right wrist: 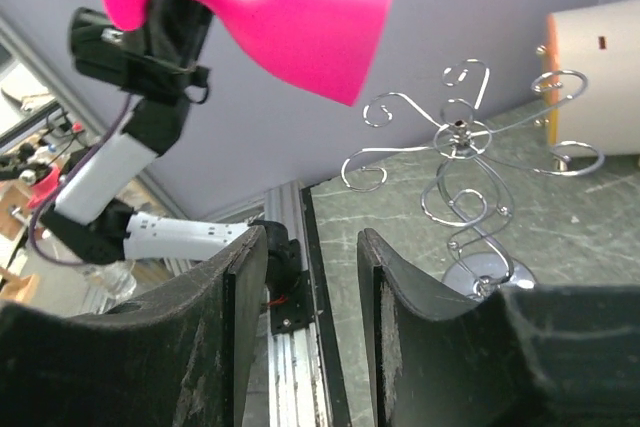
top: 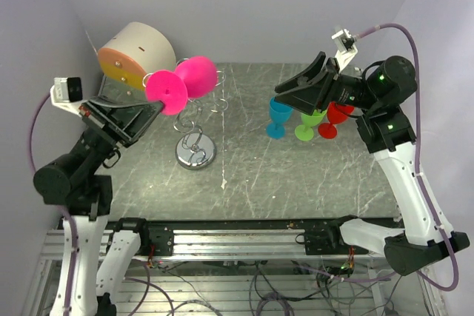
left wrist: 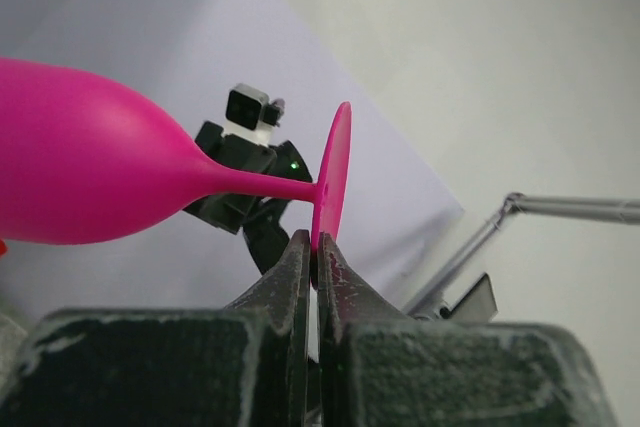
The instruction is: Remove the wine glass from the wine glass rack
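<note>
Grey veined stone tabletop, pale lilac walls boxing it in. The bright pink wine glass (top: 196, 75) is off the silver wire wine glass rack (top: 195, 149) and up in the air, tipped on its side with the stem roughly level.

It's the left gripper (left wrist: 313, 247) that has it, by the rim of the round foot. On the left wrist camera you can see both dark fingers pinched tight on the edge of that pink disc, with just the thickness of the foot between them. The bowl points away from the gripper, toward the back of the table.

From the top camera the bowl overlaps the rack's upper curls, so it looks like they might touch. The right wrist camera settles it though: the glass sits higher and off to one side of the spiral hooks, with plain wall showing between them.

The rack itself stands upright on its round shiny base, a bit left of the table's middle.

Over on the other side, the right gripper (right wrist: 310, 247) hangs raised above the table, jaws partly open, facing the rack. Near it, three small plastic goblets stand upright in a row: blue goblet (top: 278, 118), green goblet (top: 309, 125), red goblet (top: 333, 120).

Back left there's a beige cylinder with an orange face (top: 137, 53), sitting tilted just behind the left gripper.
</note>
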`<state>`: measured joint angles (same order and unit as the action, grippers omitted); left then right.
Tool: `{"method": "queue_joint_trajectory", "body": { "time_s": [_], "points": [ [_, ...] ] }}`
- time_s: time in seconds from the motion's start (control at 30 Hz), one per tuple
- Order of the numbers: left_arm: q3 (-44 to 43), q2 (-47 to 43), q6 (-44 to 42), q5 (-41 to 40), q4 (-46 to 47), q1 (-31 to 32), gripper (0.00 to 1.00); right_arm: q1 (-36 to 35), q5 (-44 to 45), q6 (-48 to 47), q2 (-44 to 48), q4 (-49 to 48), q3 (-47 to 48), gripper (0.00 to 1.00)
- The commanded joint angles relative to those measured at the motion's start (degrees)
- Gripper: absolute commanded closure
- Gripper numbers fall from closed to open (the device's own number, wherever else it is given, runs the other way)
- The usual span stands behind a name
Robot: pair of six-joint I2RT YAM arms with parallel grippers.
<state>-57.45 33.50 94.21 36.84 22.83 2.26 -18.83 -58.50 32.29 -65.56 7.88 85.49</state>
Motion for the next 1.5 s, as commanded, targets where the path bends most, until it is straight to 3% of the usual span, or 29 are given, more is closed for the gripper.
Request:
{"method": "queue_joint_trajectory", "body": {
  "time_s": [0.0,0.17,0.4,0.5,0.73,1.17,1.2,1.27,1.33,1.37,1.47],
  "points": [
    [4.2,4.61,10.23,7.81,29.44,2.29,0.93,-0.08,-6.97,8.97,0.8,-17.3,-3.56,0.57],
    [7.34,10.13,19.25,8.66,49.92,4.03,0.93,-0.18,-10.74,19.84,-1.2,-33.93,-6.78,0.5],
    [8.37,14.69,28.3,6.49,66.01,4.07,0.93,-2.01,-10.96,30.46,-7.52,-50.83,-6.48,0.43],
    [8.71,15.19,29.1,6.35,67.09,4.07,0.93,-4.07,-10.31,31.89,-9.99,-54.22,-4.85,0.43],
    [8.78,14.47,27.82,6.82,65.2,4.06,0.93,-9.1,-8.3,24.58,-13.63,-46.59,1.27,0.43],
    [10.7,13.86,27.93,6.11,65.26,4.07,0.93,-17.32,-6.11,23.88,-17.5,-47.66,4.99,0.45],
    [10.63,13.87,27.99,6.12,65.25,4.07,0.93,-17.7,-6.07,23.8,-17.67,-47.66,5.06,0.47],
    [10.42,13.96,27.89,6.37,64.92,4.07,0.93,-18.08,-6.07,24.73,-18.06,-49.0,5.07,0.61],
    [10.48,13.8,27.34,6.69,64.09,4.07,0.93,-18.12,-6.12,26.07,-18.24,-50.74,4.66,0.92],
    [10.66,13.65,27.01,6.87,63.49,4.07,0.93,-18.15,-6.03,25.76,-18.12,-50.28,4.49,1.0],
    [11.41,12.11,24.36,8.57,58.31,4.07,0.88,-17.9,-4.48,20.0,-15.98,-43.65,4.01,1.0]
  ]
}}
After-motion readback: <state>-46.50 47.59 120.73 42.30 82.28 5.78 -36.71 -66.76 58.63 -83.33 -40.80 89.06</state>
